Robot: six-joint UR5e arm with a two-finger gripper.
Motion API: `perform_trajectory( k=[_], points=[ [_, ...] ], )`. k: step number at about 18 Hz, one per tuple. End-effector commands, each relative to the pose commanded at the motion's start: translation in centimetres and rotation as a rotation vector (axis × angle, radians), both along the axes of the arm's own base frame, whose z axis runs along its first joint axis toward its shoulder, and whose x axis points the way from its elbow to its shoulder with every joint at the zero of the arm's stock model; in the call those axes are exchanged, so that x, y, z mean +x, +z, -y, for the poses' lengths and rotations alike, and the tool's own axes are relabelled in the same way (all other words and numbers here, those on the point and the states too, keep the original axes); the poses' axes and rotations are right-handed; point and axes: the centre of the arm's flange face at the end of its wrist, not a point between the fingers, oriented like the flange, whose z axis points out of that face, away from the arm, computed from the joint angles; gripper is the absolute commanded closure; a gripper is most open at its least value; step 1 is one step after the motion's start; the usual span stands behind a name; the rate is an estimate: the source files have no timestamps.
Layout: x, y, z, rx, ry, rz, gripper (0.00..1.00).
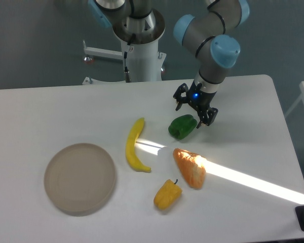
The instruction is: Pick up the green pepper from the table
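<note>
2 fingers of my gripper (196,110) stand spread, holding nothing, just above and behind the pepper (182,126), which lies on the table (50,106) near the banana (134,146). I judge this the approach step: next I need to drop lower and straddle the pepper before closing. My fingertips are dark and small; whether one touches the pepper, I cannot tell.

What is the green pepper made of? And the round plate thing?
The green pepper looks like dull plastic or a real skin; it shows no clear shiny highlights, so I cannot tell which. The round plate looks like dull, matte beige plastic or ceramic: no shine, smooth with a raised rim. The table looks like a smooth white laminate.
</note>
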Motion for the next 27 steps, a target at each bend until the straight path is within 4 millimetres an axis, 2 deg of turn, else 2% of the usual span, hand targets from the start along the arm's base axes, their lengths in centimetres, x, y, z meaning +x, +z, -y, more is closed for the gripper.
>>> perform_trajectory(
  k=[8, 14, 15, 18, 20, 23, 25, 27],
  points=[
    [0.3, -1.1, -0.1, -0.01, -0.003, 0.014, 0.0],
    [0.7, -1.6, -0.8, -0.008, -0.02, 0.011, 0.0],
    [0.6, -1.5, -0.8, -0.005, -0.018, 0.006, 0.09],
    [0.4, -1.2, -1.0, 0.001, -0.02, -0.002, 0.52],
    [0.3, -1.0, -1.1, 0.005, -0.021, -0.005, 0.68],
    [-0.2, -0.2, -1.4, 0.014, -0.027, -0.027, 0.72],
    [-0.8, 1.1, -1.9, 0.03, -0.038, -0.05, 0.72],
    [-1.3, 3.3, -2.9, 0.053, -0.045, -0.085, 0.72]
  ],
)
